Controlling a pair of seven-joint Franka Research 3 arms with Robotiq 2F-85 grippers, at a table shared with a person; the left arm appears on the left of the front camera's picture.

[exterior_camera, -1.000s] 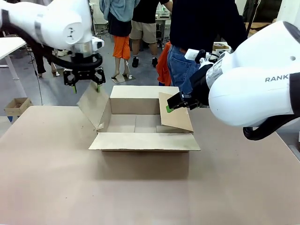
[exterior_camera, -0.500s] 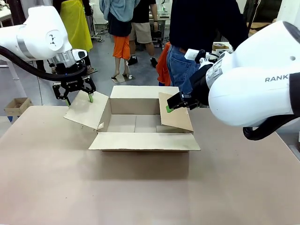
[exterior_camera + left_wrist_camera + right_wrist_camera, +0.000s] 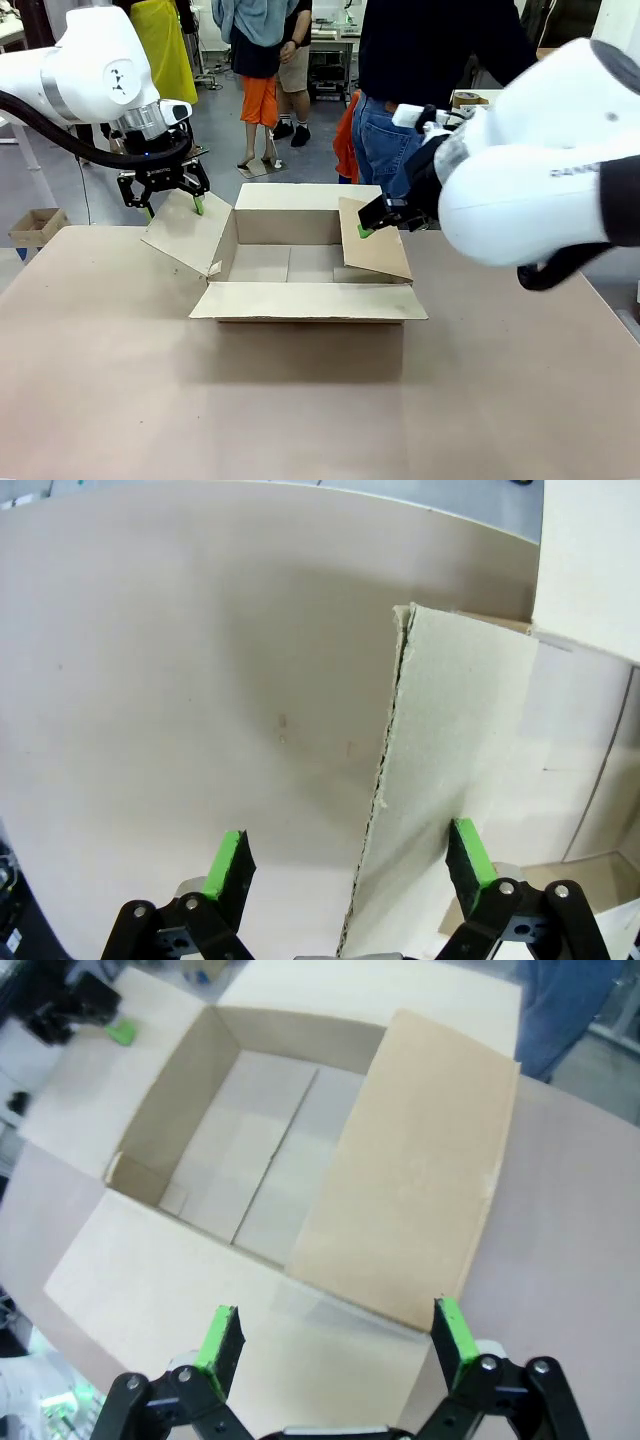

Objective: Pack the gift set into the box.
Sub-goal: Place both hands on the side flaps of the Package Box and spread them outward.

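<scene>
While its jaws stand wide apart, the left gripper hangs over the outer edge of the box's left flap. In its wrist view the gripper straddles that edge. One green pad lies over the bare table and the other over the cardboard of the flap. Whether either pad touches the flap cannot be told. Just beyond the fingers, the flap slopes up and away from the box's opening.

The right gripper is likewise spread open, gripping nothing, with a green pad close to the upper edge of the right flap. Seen from its wrist, the gripper has the free corner of that flap just ahead of its fingers. The flap leans in over part of the opening.

Between the two grippers sits the box, a brown carton open on the table. Its floor is bare, its near flap lies flat toward the robot, and its far flap is folded outward. Past the right gripper, a person in a dark top and jeans stands at the table's far side.
</scene>
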